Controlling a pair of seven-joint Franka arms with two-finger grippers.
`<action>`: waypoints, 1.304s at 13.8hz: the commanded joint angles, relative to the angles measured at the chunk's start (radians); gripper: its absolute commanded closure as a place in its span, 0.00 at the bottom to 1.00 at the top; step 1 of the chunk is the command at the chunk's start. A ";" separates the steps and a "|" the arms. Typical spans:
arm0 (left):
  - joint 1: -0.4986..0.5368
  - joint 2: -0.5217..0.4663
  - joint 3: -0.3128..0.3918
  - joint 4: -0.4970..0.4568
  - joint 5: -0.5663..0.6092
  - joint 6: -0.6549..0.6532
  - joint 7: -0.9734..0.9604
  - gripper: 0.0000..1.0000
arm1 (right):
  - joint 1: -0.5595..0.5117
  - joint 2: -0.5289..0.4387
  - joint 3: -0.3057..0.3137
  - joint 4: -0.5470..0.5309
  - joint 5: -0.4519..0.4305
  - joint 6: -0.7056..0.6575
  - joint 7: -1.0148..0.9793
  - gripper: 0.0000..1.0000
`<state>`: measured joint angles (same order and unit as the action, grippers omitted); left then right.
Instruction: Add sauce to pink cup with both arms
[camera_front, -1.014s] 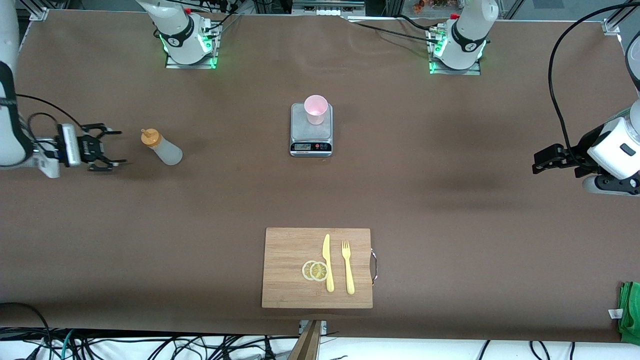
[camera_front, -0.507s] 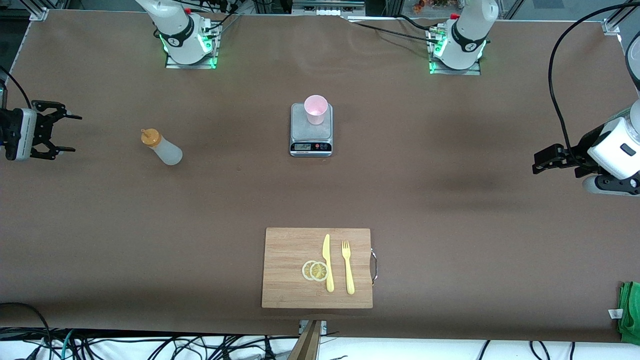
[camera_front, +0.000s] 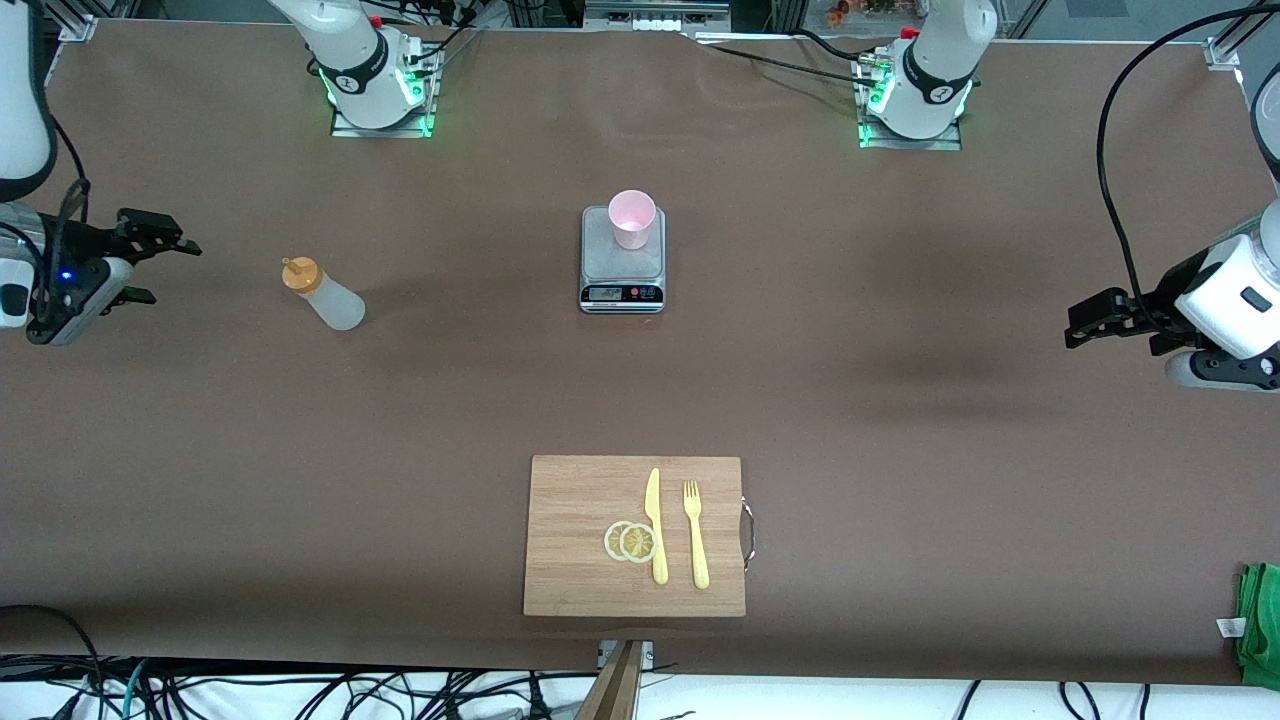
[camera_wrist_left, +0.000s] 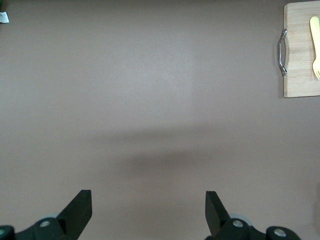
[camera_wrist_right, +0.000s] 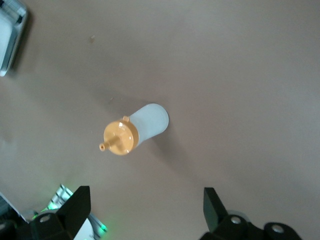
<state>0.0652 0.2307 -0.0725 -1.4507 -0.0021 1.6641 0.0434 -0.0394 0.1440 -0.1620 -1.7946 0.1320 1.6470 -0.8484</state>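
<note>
One translucent whitish sauce bottle (camera_front: 326, 295) with orange nozzle cap, upright on the brown counter (camera_front: 900, 450) toward the right arm's end, pale pink cup (camera_front: 632, 218) on a scale (camera_front: 622, 270), right end effector (camera_front: 150, 262) spread wide beside the bottle, left end effector (camera_front: 1085, 325) spread wide, waiting.

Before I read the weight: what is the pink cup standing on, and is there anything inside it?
The pink cup stands upright on the kitchen scale, on its platform. What shows of its inside looks empty; the bottom cannot be seen fully.

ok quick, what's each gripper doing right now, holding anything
Left gripper: open, empty, over bare table at the left arm's end.
Right gripper: open, empty, over the table beside the sauce bottle, not touching it.
</note>
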 joint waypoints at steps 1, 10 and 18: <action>0.001 0.013 -0.001 0.032 0.007 -0.021 0.020 0.00 | 0.042 -0.041 0.005 -0.023 -0.061 0.046 0.255 0.00; 0.001 0.013 -0.001 0.033 0.007 -0.021 0.020 0.00 | 0.081 -0.031 0.087 0.210 -0.183 -0.122 0.945 0.00; -0.005 0.013 -0.001 0.033 0.008 -0.021 0.018 0.00 | 0.090 -0.030 0.044 0.350 -0.164 -0.174 0.951 0.00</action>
<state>0.0642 0.2309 -0.0743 -1.4491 -0.0021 1.6641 0.0434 0.0384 0.1093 -0.0890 -1.4719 -0.0373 1.4937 0.0843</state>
